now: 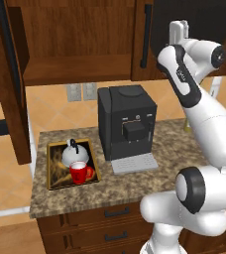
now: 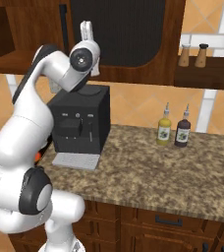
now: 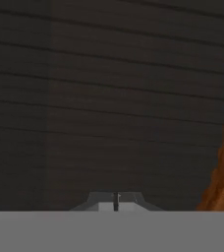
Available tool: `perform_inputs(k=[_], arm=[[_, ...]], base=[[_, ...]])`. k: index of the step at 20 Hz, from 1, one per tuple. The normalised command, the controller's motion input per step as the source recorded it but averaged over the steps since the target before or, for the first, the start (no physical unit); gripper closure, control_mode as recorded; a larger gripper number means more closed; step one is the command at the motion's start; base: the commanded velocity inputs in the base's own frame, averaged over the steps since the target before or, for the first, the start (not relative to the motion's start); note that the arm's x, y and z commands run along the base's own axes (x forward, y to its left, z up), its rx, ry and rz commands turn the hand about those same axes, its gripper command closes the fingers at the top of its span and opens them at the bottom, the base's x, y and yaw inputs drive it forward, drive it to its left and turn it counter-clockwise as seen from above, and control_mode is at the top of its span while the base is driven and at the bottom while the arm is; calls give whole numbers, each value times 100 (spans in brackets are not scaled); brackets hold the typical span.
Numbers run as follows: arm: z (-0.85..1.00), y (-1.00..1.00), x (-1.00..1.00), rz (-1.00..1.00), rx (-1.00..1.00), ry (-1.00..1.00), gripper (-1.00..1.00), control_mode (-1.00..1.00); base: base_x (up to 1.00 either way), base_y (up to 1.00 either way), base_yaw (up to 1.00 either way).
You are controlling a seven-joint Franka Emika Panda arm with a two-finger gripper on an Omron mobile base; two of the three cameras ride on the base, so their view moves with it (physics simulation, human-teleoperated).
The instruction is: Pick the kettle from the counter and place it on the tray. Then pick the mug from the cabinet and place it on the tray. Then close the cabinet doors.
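Observation:
The squat silver kettle point(image 1: 74, 153) and the red mug point(image 1: 80, 172) both stand on the gold-rimmed tray point(image 1: 52, 168) at the left end of the granite counter point(image 1: 135, 183). My gripper point(image 1: 179, 26) point(image 2: 88, 28) is raised high and shut, holding nothing. It points at the black ribbed panel point(image 3: 109, 98) of the right cabinet door point(image 1: 204, 20) point(image 2: 119, 34), very close to it. In the hand view its tips point(image 3: 116, 201) are pressed together. The left cabinet door point(image 1: 16, 119) stands swung open, showing the cabinet shelf point(image 1: 75, 74).
A big black coffee machine point(image 1: 127, 124) point(image 2: 79, 123) stands on the counter under my arm. A yellow bottle point(image 2: 164, 129) and a dark bottle point(image 2: 182, 132) stand further right. Two shakers point(image 2: 192, 55) sit on a wall shelf. The right door's bar handle point(image 1: 145, 34) is left of my gripper.

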Motion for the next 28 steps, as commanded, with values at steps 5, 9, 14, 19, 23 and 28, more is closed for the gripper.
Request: perform_inputs(k=[5, 9, 14, 19, 23, 28], arm=[[-26, 10, 45, -6, 0, 6, 100, -100], [-29, 16, 31, -7, 0, 0, 100, -100], [-32, 27, 59, -7, -2, 5, 100, -100], [-19, 19, 25, -4, -1, 1, 100, -100], [0, 5, -61, 0, -9, -1, 100, -100], [13, 4, -94, 0, -12, 1, 100, -100]], base=[[0, 0, 0], [0, 0, 0], [0, 0, 0], [0, 0, 0], [0, 0, 0], [0, 0, 0]])
